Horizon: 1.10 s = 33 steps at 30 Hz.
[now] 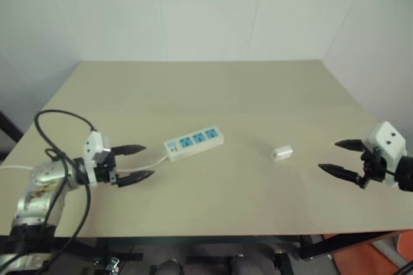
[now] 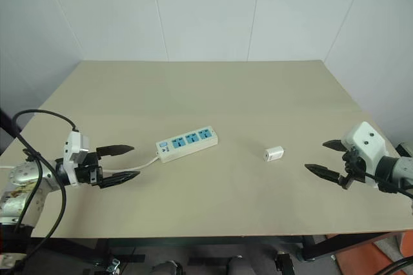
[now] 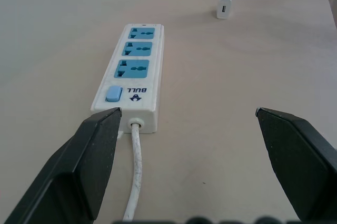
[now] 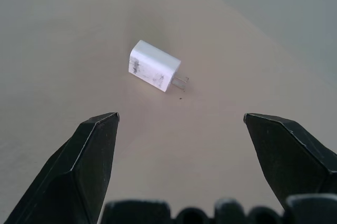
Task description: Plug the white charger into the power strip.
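White charger [image 2: 273, 153]: small boxy adapter, lying on its side on the tan table [image 2: 213, 88], well to the right of the power strip, apart from it; metal prongs visible at one end in the right wrist view, scuff marks on its casing.

Power strip [image 2: 187, 143]: long white bar, three blue socket faces, blue switch at its left end, lying flat near the table's middle, angled slightly. Thin white cable [image 2: 139, 164] leaves the switch end, running leftward.

Left gripper [image 2: 127, 162]: just left of the power strip's switch end, fingers spread wide, grasping nothing.

Right gripper [image 2: 328, 157]: right of the white charger, pointed at it, fingers spread wide, empty.
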Available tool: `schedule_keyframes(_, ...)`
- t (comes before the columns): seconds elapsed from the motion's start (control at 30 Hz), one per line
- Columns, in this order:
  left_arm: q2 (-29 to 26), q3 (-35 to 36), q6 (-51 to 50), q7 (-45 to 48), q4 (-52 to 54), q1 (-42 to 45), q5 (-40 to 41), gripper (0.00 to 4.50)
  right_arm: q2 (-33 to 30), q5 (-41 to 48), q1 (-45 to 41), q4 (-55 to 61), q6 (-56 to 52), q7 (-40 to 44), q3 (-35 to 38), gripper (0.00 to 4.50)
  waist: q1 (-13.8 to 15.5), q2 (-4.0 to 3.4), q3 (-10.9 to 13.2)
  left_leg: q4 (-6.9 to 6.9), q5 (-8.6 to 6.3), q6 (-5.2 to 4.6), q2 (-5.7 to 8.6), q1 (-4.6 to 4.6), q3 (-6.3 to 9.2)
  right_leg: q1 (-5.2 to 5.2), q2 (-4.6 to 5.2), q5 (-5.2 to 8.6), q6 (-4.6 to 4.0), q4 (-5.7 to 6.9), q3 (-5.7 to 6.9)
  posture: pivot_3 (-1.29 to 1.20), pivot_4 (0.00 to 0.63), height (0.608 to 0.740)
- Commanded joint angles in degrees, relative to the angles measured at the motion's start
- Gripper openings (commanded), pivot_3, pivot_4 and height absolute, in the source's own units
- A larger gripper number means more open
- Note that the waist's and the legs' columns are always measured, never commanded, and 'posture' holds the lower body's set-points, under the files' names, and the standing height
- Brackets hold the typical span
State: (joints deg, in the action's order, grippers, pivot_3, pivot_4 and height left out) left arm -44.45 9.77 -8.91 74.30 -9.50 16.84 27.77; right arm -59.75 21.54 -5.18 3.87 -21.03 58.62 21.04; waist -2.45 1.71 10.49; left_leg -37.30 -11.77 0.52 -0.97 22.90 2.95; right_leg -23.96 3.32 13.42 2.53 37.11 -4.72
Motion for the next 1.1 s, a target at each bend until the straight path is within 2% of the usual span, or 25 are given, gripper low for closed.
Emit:
schedule_keyframes(0.03, -0.05, -0.23, 1.52, 0.63, -0.71, 2.06, -0.71, 4.48, -0.29, 0.6, 0.71, 2.17, -0.19, -0.46, 3.06, 4.5, 0.0, 0.0, 0.0, 0.0, 0.0, 0.0, 0.0, 0.0, 0.0, 0.0, -0.01, 0.0, 0.0, 0.0, 0.0, 0.0, 0.15, 0.74)
schedule_keyframes(0.47, 1.13, -1.12, 4.47, -0.81, -4.66, 3.92, -4.03, 4.48, -0.46, 0.83, 3.05, 3.2, -0.65, 0.15, 4.57, 4.5, 0.0, 0.0, 0.0, 0.0, 0.0, 0.0, 0.01, 0.0, -0.01, 0.02, 0.0, 0.0, 0.02, -0.01, -0.03, 0.0, 0.15, 0.74)
schedule_keyframes(0.57, 3.78, -2.03, 7.55, -3.55, -11.11, 6.93, -6.84, 4.48, -0.22, 1.01, 2.9, 4.16, -0.99, -0.22, 4.32, 4.5, 0.03, 0.0, 0.0, 0.0, 0.0, 0.0, 0.02, -0.01, -0.01, 0.02, 0.0, 0.0, 0.02, -0.01, -0.03, 0.0, 0.15, 0.74)
schedule_keyframes(0.67, 5.89, -3.6, 9.06, -2.45, -16.0, 9.66, -8.12, 4.48, 0.25, 1.73, 2.83, 6.33, -1.89, -0.52, 3.8, 4.5, 0.06, 0.01, -0.01, -0.01, 0.0, 0.0, 0.04, 0.0, 0.0, 0.04, 0.0, -0.03, 0.06, -0.01, -0.03, 0.0, 0.15, 0.74)
schedule_keyframes(0.9, 10.75, -8.63, 13.67, -1.24, -29.71, 17.87, -13.51, 4.48, 2.4, 5.26, 1.55, 17.66, -7.73, -2.58, -0.27, 4.5, 0.03, 0.03, -0.02, -0.03, 0.0, 0.0, 0.05, 0.05, 0.03, 0.02, -0.01, -0.04, 0.08, -0.01, -0.03, 0.0, 0.15, 0.74)
schedule_keyframes(1.1, 12.2, -11.87, 16.73, -2.3, -38.62, 23.53, -19.08, 4.48, 4.12, 7.68, -0.36, 25.96, -12.71, -5.7, -4.34, 4.5, 0.07, 0.04, -0.02, -0.05, 0.0, 0.0, 0.07, 0.13, 0.06, -0.02, -0.01, -0.05, 0.11, -0.03, -0.02, 0.0, 0.15, 0.74)
